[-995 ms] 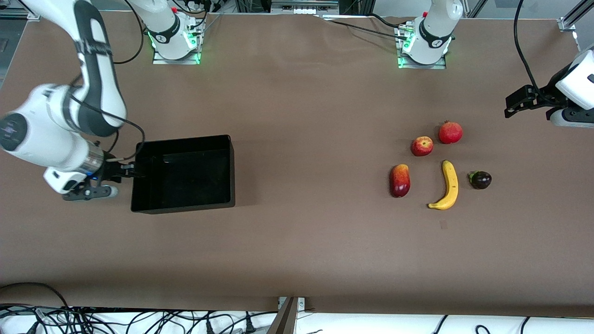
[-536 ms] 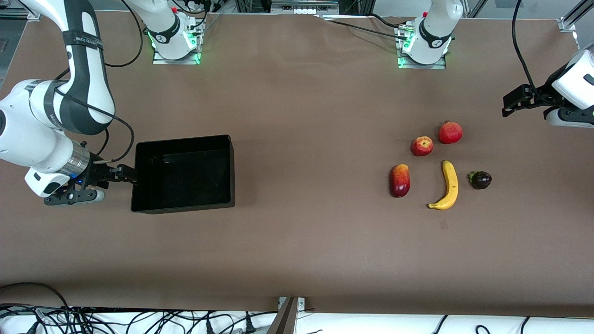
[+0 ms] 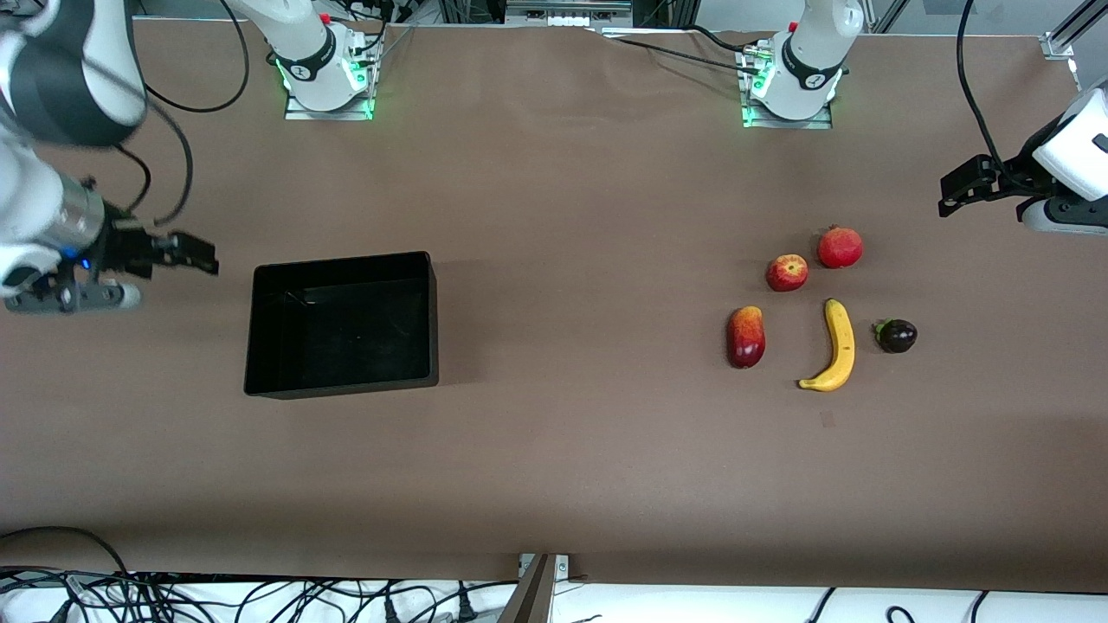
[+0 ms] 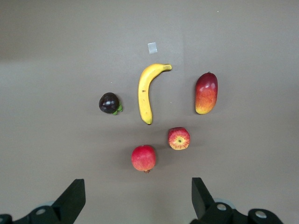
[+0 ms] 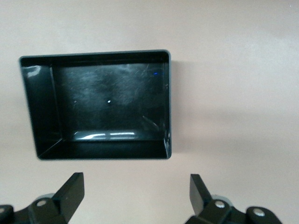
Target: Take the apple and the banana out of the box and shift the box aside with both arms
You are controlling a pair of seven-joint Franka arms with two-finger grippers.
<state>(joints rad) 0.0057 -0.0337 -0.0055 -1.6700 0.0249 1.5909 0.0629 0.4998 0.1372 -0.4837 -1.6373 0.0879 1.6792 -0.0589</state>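
Box [image 3: 342,324] — black, glossy, low-walled, flat on the counter [image 3: 563,450] toward the right arm's end, nothing inside but reflections on its floor [image 5: 110,100]. Unmoved from a second ago.

Fruits grouped toward the left arm's end, well apart from the box, none of them shifted: banana [image 3: 835,346] lying curved, apple [image 3: 787,272] with yellowish patches farther from the front camera than the banana, just beside a rounder red fruit [image 3: 840,247]. Red-and-yellow mango [image 3: 745,337] beside the banana on the box's side, small dark purple fruit [image 3: 897,335] on the banana's other flank. No two fruits touching.

Right tool [image 3: 186,253] — fingers spread wide, holding nothing, up over bare counter just off the box's wall at the right arm's end. A second ago down at that wall, fingertips at the rim; now lifted away and clear of it.

Left tool [image 3: 961,190] fingers likewise wide apart and empty, over the counter near the left arm's edge, above and aside from the fruits, barely shifted since before. Left arm waiting.
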